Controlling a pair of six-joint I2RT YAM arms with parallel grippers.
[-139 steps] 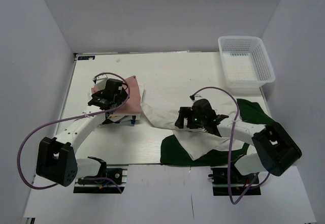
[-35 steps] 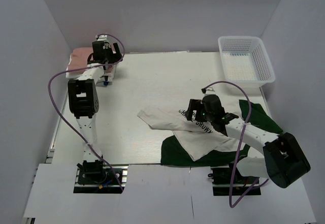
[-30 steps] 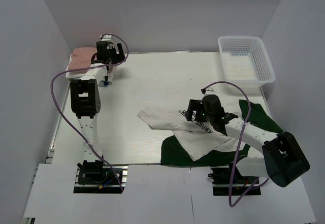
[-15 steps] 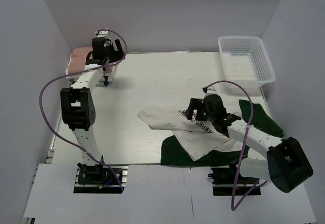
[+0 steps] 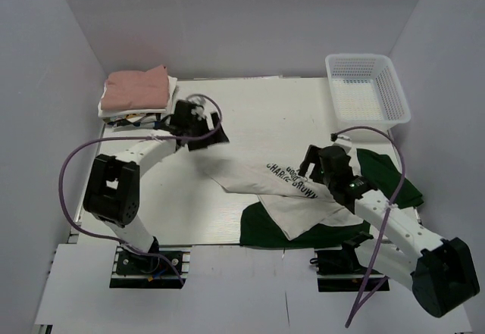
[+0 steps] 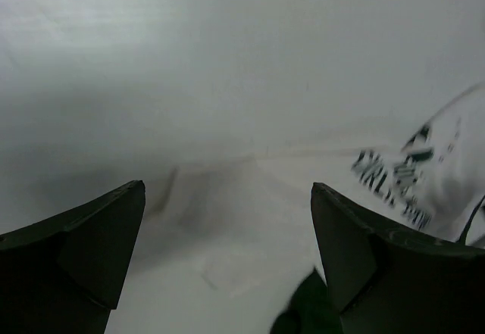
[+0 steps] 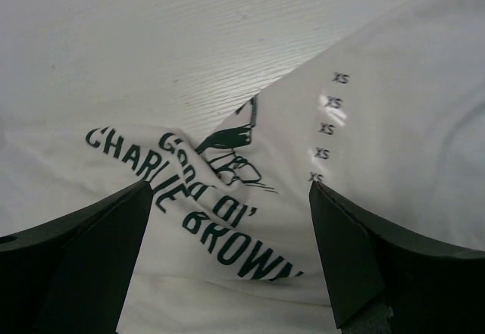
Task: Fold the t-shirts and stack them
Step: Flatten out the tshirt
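Note:
The cream-white t-shirt [image 5: 261, 181] with dark green sleeves [image 5: 390, 179] lies crumpled at the front right, its "Charlie Brown" print [image 5: 292, 182] facing up. My left gripper [image 5: 211, 137] is open and empty just above the shirt's left end; the left wrist view shows blurred cream cloth [image 6: 227, 220] between its fingers [image 6: 91, 235]. My right gripper [image 5: 309, 166] is open and empty over the print [image 7: 197, 198], as the right wrist view shows. A folded dusty pink t-shirt [image 5: 135, 88] lies on a white folded one [image 5: 114, 110] at the back left corner.
A white plastic mesh basket [image 5: 367, 92] stands at the back right corner. White walls close in the table [image 5: 258, 110] on the left, back and right. The arm bases are at the near edge.
My left arm has swung from the folded stack at the back left to the cream shirt's left end. My right gripper has drawn back a little to the right.

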